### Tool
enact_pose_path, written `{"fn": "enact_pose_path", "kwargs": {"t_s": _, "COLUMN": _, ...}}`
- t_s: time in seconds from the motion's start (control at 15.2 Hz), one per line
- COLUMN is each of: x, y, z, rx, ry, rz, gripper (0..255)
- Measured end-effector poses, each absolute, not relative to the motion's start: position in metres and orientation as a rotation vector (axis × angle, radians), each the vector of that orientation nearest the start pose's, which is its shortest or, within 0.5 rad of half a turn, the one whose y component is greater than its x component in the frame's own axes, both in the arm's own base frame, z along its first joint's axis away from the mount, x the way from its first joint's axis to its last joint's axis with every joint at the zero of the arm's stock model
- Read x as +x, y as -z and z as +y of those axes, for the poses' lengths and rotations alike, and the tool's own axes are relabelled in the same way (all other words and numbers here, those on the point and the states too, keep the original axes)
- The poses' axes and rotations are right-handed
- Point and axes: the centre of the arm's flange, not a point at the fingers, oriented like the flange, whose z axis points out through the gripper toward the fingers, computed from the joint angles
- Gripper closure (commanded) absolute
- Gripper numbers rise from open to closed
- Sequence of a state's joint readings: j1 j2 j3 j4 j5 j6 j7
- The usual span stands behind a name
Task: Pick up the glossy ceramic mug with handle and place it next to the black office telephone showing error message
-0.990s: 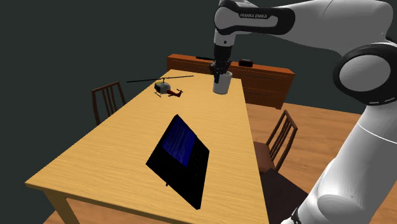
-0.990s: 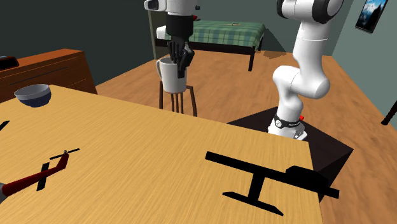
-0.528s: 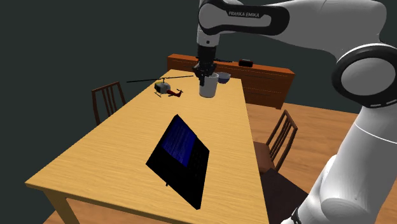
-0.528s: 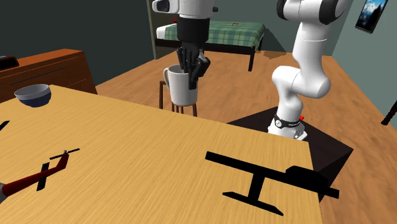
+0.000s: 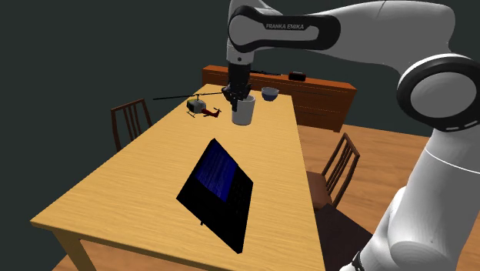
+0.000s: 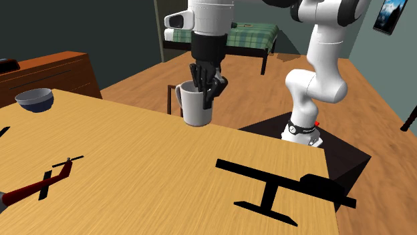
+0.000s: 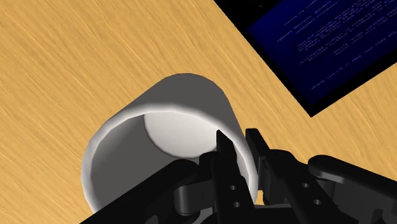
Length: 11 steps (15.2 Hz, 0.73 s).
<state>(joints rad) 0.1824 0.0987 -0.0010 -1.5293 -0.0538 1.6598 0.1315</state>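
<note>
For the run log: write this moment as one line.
gripper: shut on mug rim | mug: upright, over table | phone: black, blue screen, apart from mug

One brand mark reads clearly: "FRANKA EMIKA", white caps on the dark band of the arm (image 5: 291,25), upper link, shoulder view. The black device (image 5: 231,212) lying on the table has a blue screen (image 7: 324,44) w/ rows of pale txt, seen in the wrist view, too fine to read; no word or no. can be made out there.
</note>
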Motion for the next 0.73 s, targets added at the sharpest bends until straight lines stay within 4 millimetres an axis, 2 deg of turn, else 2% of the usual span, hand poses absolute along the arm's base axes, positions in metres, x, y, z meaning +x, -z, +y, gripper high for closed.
{"fn": "enact_pose_path", "kwargs": {"t_s": 0.73, "x": 0.583, "y": -0.538, "z": 0.102, "rx": -3.188, "ry": 0.063, "rz": -0.086, "gripper": 255}}
